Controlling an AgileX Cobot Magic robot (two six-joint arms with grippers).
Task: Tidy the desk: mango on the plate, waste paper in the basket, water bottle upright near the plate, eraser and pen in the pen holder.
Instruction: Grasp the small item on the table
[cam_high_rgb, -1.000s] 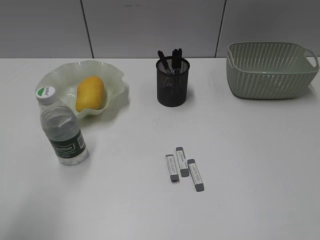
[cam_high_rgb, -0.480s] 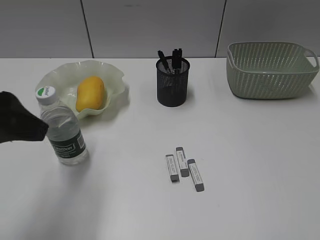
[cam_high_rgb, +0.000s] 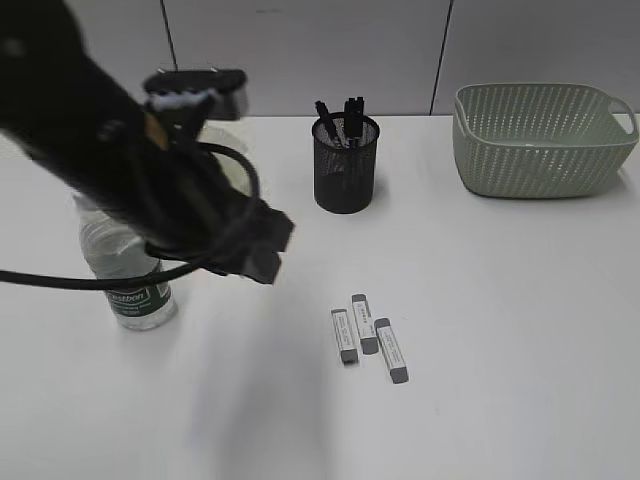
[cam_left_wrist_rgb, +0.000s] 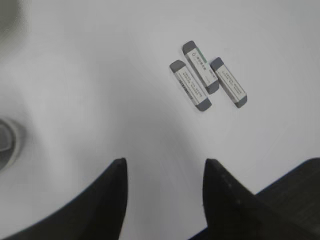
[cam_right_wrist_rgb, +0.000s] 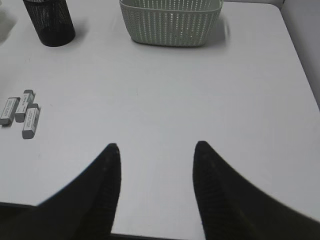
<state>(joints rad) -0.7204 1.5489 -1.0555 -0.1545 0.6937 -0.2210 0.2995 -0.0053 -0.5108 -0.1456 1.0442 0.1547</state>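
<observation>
Erasers (cam_high_rgb: 368, 337) — three small grey-and-white blocks — lie side by side on the desk (cam_high_rgb: 520, 300), just below the middle of the exterior frame, touching or nearly touching one another. Above them, at upper centre, stands the pen holder (cam_high_rgb: 346, 165) with dark pens (cam_high_rgb: 341, 119) poking out of it. At the upper right sits the basket (cam_high_rgb: 540, 138), well apart from everything else; its inside cannot be seen from here.

Across the left half of the frame the left arm (cam_high_rgb: 120, 170) reaches in, black and blurred, with a cable looping off it. It covers nearly all of the plate (cam_high_rgb: 232, 148) — only a strip of pale rim shows behind it — and the upper part of the water bottle (cam_high_rgb: 130, 275), which stands upright at the left. Whether the mango is in the plate cannot be told.

In the left wrist view the left gripper (cam_left_wrist_rgb: 165, 200) hangs over bare desk at the bottom of the frame, jaws apart and empty, the erasers at the upper right. The right gripper (cam_right_wrist_rgb: 156, 190) likewise has its jaws spread with nothing between them, over bare desk.
</observation>
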